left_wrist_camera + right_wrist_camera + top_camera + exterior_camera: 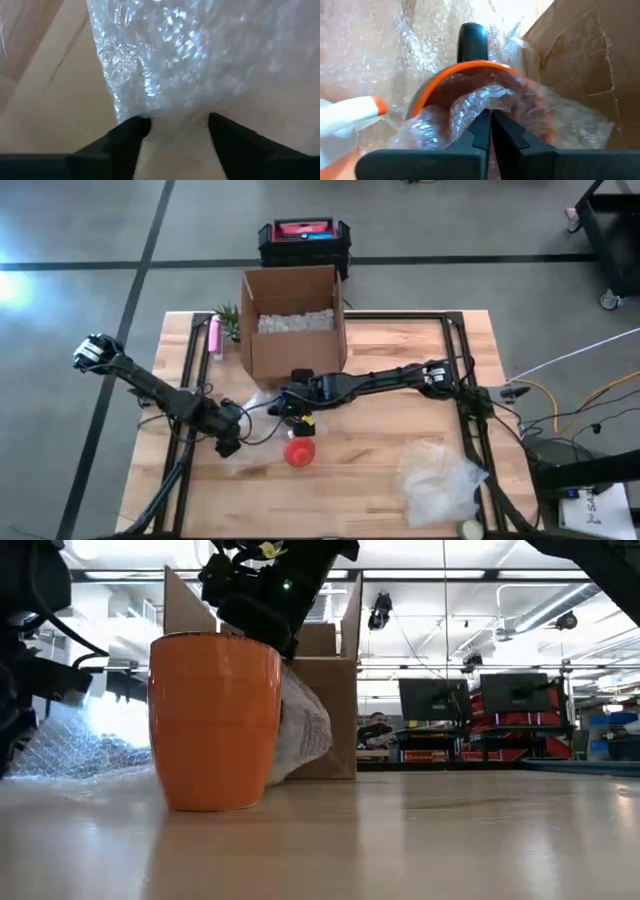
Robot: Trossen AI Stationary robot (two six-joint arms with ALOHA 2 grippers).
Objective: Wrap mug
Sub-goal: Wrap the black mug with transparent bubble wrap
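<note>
An orange mug stands upright on its base on the wooden table. Clear bubble wrap runs up its far side and over its rim, and spreads flat on the table to the left. My right gripper hangs over the mug's mouth, shut on the wrap. My left gripper is low at the table, left of the mug, open. Its fingers stand on either side of the sheet's edge; whether they touch it I cannot tell. My right gripper pinches a bunched fold of bubble wrap between its two shut fingers, right over the mug's rim. The fingers come from above, pointing down toward the mug's mouth. The wrap drapes over the rim and down the mug's far side; the mug stays on the table.
An open cardboard box with white filler stands just behind the mug. A black and red crate sits beyond the table. A pink object lies far left. A loose pile of bubble wrap lies near right.
</note>
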